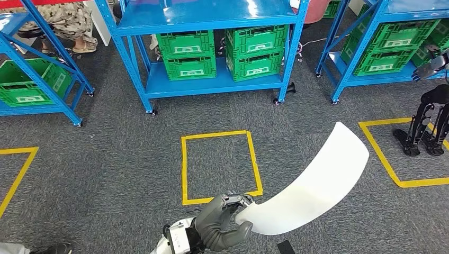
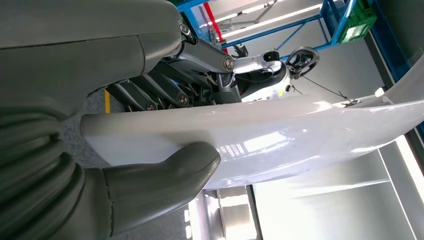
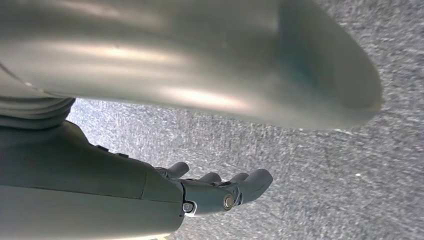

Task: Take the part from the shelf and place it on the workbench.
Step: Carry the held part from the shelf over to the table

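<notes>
The left hand [image 1: 225, 222] is gripping one end of the long curved white part [image 1: 312, 185], thumb [image 2: 165, 175] pressing one face and fingers [image 2: 160, 95] the other, so the part is sticking out over the grey carpet [image 1: 132, 159], well away from the blue shelf [image 1: 212, 84]. The right hand [image 3: 220, 192] is hanging free over the floor, fingers loosely apart and holding nothing. Since the hold is at one end only (a long lever, likely to swing), carrying is probably going best with slow turns, a firm pinch and the free end kept off the shelves. No workbench is showing.
</notes>
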Robot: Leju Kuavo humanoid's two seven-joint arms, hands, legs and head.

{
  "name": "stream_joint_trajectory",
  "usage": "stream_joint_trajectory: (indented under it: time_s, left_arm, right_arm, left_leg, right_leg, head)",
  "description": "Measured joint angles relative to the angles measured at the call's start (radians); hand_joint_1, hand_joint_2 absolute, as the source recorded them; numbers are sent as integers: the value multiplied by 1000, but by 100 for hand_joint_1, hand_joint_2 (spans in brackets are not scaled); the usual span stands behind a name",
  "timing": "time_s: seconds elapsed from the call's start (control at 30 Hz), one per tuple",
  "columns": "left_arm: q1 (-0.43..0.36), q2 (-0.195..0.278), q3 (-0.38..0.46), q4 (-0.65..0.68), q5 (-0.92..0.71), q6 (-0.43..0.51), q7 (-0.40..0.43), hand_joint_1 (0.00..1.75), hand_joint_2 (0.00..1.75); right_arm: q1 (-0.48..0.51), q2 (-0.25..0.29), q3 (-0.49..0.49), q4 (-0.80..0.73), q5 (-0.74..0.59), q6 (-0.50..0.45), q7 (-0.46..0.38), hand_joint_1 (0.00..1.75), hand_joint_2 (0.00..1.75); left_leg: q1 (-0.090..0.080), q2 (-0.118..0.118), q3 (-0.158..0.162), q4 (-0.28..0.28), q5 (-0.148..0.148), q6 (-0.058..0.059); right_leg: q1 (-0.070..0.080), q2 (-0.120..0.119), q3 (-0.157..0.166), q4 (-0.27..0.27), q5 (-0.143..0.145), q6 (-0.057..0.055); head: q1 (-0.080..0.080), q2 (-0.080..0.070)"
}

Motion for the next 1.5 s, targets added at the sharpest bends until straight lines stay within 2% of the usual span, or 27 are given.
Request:
stream_joint_trajectory:
  time_s: [0.03, 0.1, 0.2, 0.27, 0.33, 0.37, 0.43, 0.5, 0.57, 0.6, 0.7, 0.73, 0.77, 0.83, 0.87, 0.9, 0.97, 1.0, 1.07, 1.13, 1.2, 1.23, 1.3, 1.37, 1.4, 1.47, 1.5]
  left_arm:
    - [-2, -1, -2, 0, 2, -3, -1, 175, 175]
    - [-5, -2, -7, -1, 6, -10, -1, 175, 175]
    - [-9, -4, -15, -1, 12, -22, -2, 175, 175]
    - [-11, -5, -19, 0, 14, -26, -2, 175, 175]
    - [-13, -5, -21, 5, 14, -27, -2, 175, 175]
    - [-13, -5, -22, 8, 15, -26, -2, 175, 175]
    - [-13, -5, -22, 14, 14, -22, -2, 175, 175]
    - [-13, -5, -22, 18, 13, -13, -3, 175, 175]
    - [-13, -5, -22, 20, 11, -1, -4, 175, 175]
    - [-14, -5, -22, 20, 10, 6, -5, 175, 175]
    - [-13, -4, -22, 20, 8, 22, -7, 175, 175]
    - [-12, -3, -22, 18, 8, 25, -8, 175, 175]
    - [-11, -2, -22, 15, 8, 27, -8, 175, 175]
    - [-8, 0, -23, 4, 7, 29, -6, 175, 175]
    - [-6, 1, -25, -3, 6, 28, -3, 175, 175]
    - [-5, 3, -27, -11, 4, 24, 0, 175, 175]
    - [-4, 5, -33, -27, 1, 13, 7, 175, 175]
    - [-4, 6, -36, -34, -1, 6, 8, 175, 175]
    - [-8, 6, -41, -44, -3, -6, 10, 175, 175]
    - [-13, 5, -46, -48, -3, -15, 10, 175, 175]
    - [-17, 3, -48, -44, -2, -20, 7, 175, 175]
    - [-19, 1, -48, -41, -1, -20, 4, 175, 175]
    - [-24, -2, -48, -34, 3, -19, 1, 175, 175]
    - [-27, -4, -48, -25, 5, -18, 1, 175, 175]
    - [-28, -5, -49, -19, 6, -18, 0, 175, 175]
    - [-29, -6, -50, -6, 4, -19, 0, 175, 175]
    - [-30, -7, -51, -1, 3, -19, 0, 175, 175]
  right_arm:
    - [0, 0, 0, 0, -1, -3, -3, 0, 0]
    - [1, -2, -5, 0, -5, -10, -9, 0, 0]
    - [4, -6, -16, 0, -8, -20, -15, 0, 0]
    - [7, -11, -21, 0, -6, -22, -18, 0, 0]
    - [9, -14, -22, 0, -3, -21, -19, 0, 0]
    - [9, -16, -23, 0, -2, -19, -19, 0, 0]
    - [11, -19, -23, 0, -2, -14, -16, 0, 0]
    - [10, -21, -24, 0, -2, -7, -12, 0, 0]
    - [7, -22, -24, 0, 0, 4, -12, 0, 0]
    - [6, -21, -24, 0, 2, 11, -12, 0, 0]
    - [8, -19, -24, 0, 7, 21, -18, 0, 0]
    - [8, -17, -24, 0, 9, 21, -20, 0, 0]
    - [7, -16, -24, 0, 11, 21, -22, 0, 0]
    - [7, -13, -24, 0, 17, 16, -22, 0, 0]
    - [7, -13, -25, 0, 17, 10, -21, 0, 0]
    - [8, -13, -26, 0, 15, 2, -23, 0, 0]
    - [7, -15, -36, 0, 4, -14, -32, 0, 0]
    - [6, -16, -42, 0, -2, -19, -37, 0, 0]
    - [5, -17, -51, 0, -4, -26, -38, 0, 0]
    - [2, -20, -60, 0, -7, -30, -35, 0, 0]
    - [-2, -21, -70, 0, -6, -23, -37, 0, 0]
    - [-3, -21, -73, 0, 0, -17, -38, 0, 0]
    - [-7, -21, -74, 0, 18, -10, -34, 0, 0]
    - [-11, -19, -74, 0, 23, -7, -28, 0, 0]
    - [-12, -17, -74, 0, 23, -5, -26, 0, 0]
    - [-12, -15, -74, 0, 21, 0, -26, 0, 0]
    - [-13, -14, -74, 0, 21, 1, -25, 0, 0]
  left_leg:
    - [-3, 1, 49, -70, 2, 6]
    - [-11, 0, 94, -152, -6, 14]
    - [-12, 1, 83, -171, 20, 30]
    - [-8, 4, 64, -179, 45, 43]
    - [-8, 6, 35, -177, 68, 48]
    - [-8, 7, 20, -174, 79, 48]
    - [-6, 9, -14, -163, 99, 44]
    - [-3, 10, -50, -144, 113, 35]
    - [-4, 9, -75, -123, 123, 24]
    - [-6, 9, -80, -118, 128, 18]
    - [-5, 8, -87, -121, 145, 1]
    - [-4, 6, -94, -110, 129, -5]
    - [-2, 5, -107, -80, 94, -11]
    - [1, 2, -141, 37, -9, -21]
    - [2, 2, -154, 100, -46, -23]
    - [2, 2, -155, 142, -61, -23]
    - [2, 2, -105, 126, -32, -19]
    - [2, 1, -53, 68, -9, -14]
    - [-2, 0, 57, -76, 1, -2]
    - [-8, -1, 100, -151, -12, 7]
    - [-10, 0, 88, -161, 3, 21]
    - [-9, 2, 81, -165, 15, 29]
    - [-6, 5, 60, -173, 43, 43]
    - [-8, 6, 33, -172, 65, 49]
    - [-9, 7, 18, -169, 76, 50]
    - [-10, 8, -14, -159, 95, 48]
    - [-10, 8, -30, -152, 102, 46]
  right_leg:
    - [1, 0, -6, -1, 9, 4]
    - [-2, 0, -8, -5, 26, 16]
    - [-7, 0, -11, -7, 32, 36]
    - [-8, 2, -33, 53, -38, 44]
    - [-7, 3, -67, 176, -133, 50]
    - [-8, 3, -77, 231, -155, 53]
    - [-9, 3, -53, 255, -131, 57]
    - [-13, 2, 39, 149, -94, 61]
    - [-11, 5, 118, 34, -104, 53]
    - [-9, 6, 132, 6, -115, 44]
    - [-7, 4, 119, 0, -99, 14]
    - [-8, 2, 110, -1, -88, 6]
    - [-10, 1, 98, -3, -76, 0]
    - [-10, 0, 69, -2, -52, -5]
    - [-10, -1, 54, -2, -41, -4]
    - [-10, -2, 40, -1, -31, -4]
    - [-9, -3, 13, 0, -10, 0]
    - [-9, -4, 3, 0, 0, 2]
    - [-8, -3, -11, 0, 18, 11]
    - [-8, -4, -14, -3, 34, 25]
    - [-11, -4, -15, -10, 49, 40]
    - [-13, -3, -20, -5, 40, 46]
    - [-13, -1, -43, 54, -32, 54]
    - [-12, 0, -70, 170, -126, 60]
    - [-12, 0, -75, 220, -145, 62]
    - [-11, 0, -44, 241, -121, 62]
    - [-11, 0, -5, 202, -96, 60]
  head:
    - [0, 0]
    - [1, 0]
    - [0, 0]
    - [7, 0]
    - [14, 0]
    - [16, 0]
    - [18, 0]
    - [20, 0]
    - [23, 0]
    - [23, 0]
    - [20, 0]
    - [18, 0]
    - [15, 0]
    - [6, 0]
    - [3, 0]
    - [2, 0]
    - [1, 0]
    - [1, 0]
    - [1, 0]
    - [2, 0]
    - [3, 0]
    - [4, 0]
    - [11, 0]
    - [17, 0]
    - [18, 0]
    - [20, 0]
    - [21, 0]
